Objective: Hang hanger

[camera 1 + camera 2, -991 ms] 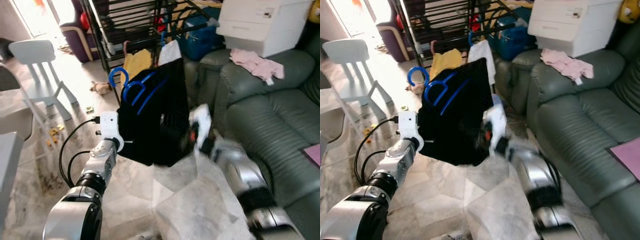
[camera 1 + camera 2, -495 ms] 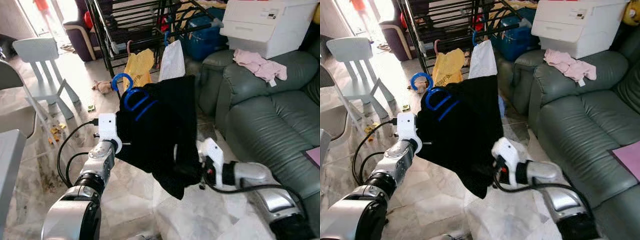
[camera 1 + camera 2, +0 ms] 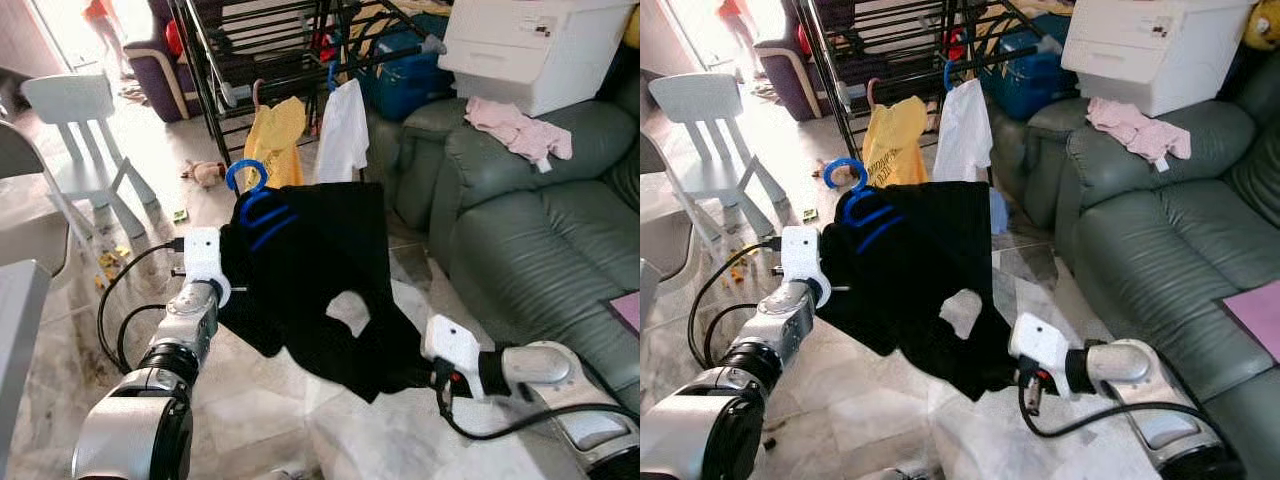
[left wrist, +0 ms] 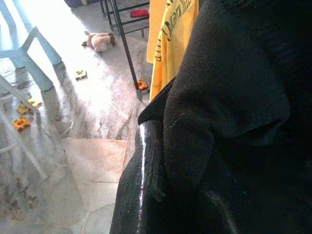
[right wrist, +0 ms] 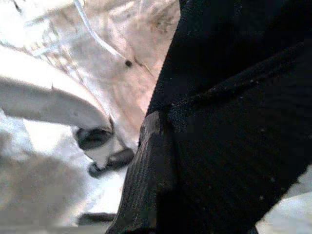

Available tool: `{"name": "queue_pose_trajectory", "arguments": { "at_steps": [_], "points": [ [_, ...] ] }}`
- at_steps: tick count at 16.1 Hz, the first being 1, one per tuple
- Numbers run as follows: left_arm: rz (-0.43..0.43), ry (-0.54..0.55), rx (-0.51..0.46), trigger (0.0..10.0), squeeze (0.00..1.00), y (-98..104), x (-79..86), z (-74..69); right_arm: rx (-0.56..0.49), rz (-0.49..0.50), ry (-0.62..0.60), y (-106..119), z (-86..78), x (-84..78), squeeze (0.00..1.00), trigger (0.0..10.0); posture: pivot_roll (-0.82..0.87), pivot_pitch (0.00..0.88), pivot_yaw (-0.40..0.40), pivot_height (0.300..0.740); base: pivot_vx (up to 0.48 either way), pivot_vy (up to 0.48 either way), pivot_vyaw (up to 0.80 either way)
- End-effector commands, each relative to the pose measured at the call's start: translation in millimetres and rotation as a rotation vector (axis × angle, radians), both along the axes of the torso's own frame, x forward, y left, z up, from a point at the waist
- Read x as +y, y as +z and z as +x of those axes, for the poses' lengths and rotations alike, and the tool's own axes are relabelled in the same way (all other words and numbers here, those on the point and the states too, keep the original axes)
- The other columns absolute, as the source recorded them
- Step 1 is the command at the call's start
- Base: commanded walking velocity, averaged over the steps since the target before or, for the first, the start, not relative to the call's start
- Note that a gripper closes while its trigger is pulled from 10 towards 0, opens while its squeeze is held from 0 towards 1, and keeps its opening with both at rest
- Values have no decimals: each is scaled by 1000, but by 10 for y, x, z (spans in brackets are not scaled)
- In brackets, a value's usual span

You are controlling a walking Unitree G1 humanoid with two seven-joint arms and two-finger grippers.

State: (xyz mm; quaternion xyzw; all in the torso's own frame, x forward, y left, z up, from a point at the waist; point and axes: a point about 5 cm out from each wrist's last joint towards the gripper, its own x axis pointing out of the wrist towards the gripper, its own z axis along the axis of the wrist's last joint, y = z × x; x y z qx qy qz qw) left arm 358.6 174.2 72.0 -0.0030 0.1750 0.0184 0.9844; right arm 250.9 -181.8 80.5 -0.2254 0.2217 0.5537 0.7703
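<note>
Black cloth, a limp garment [image 3: 320, 280], hangs stretched in the air between the two arms, draped over a blue plastic hanger [image 3: 255, 200] whose hook curls up above its upper left corner. The left gripper [image 3: 232, 288] is at that upper left side, buried in the fabric beside the hanger; in the left wrist view one black finger [image 4: 146, 180] lies against the cloth, but I cannot tell how its jaws stand. The right gripper [image 3: 1012, 372] is at the garment's lower right corner, jaws clamped on the hem, the cloth folded over its finger [image 5: 146, 170] in the right wrist view. Behind the garment stands a black metal drying rack [image 3: 260, 50] with a yellow shirt [image 3: 278, 135] and a white shirt [image 3: 343, 130] hanging from it. A dark green leather sofa [image 3: 520, 230] is at the right, a pale plastic chair [image 3: 80, 130] at the left, on a marble tile floor [image 3: 260, 390].
</note>
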Motion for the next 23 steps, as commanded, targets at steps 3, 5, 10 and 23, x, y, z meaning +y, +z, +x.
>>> {"name": "queue_pose_trajectory", "arguments": {
  "at_steps": [3, 5, 10, 23],
  "points": [
    [-53, 97, -154, 0, 0, 370, 133, 171, -178, -125, -103, -65, 202, -42, 0, 10000, -161, 0, 82, 740, 0, 0, 0],
    [-44, 3, -204, 0, 0, 415, 7, 184, -329, -26, -203, 161, 447, 35, 1000, 10000, -160, 0, 79, 740, 0, 0, 0],
    [-18, -23, -226, 0, 0, 429, 46, 175, -371, 20, -111, 161, 453, 215, 1000, 10000, -156, 0, 75, 740, 0, 0, 0],
    [97, -55, -279, 0, 0, 531, 149, 199, -605, 130, -372, 361, 743, 361, 1000, 10000, -155, 0, 84, 740, 0, 0, 0]
  ]
}}
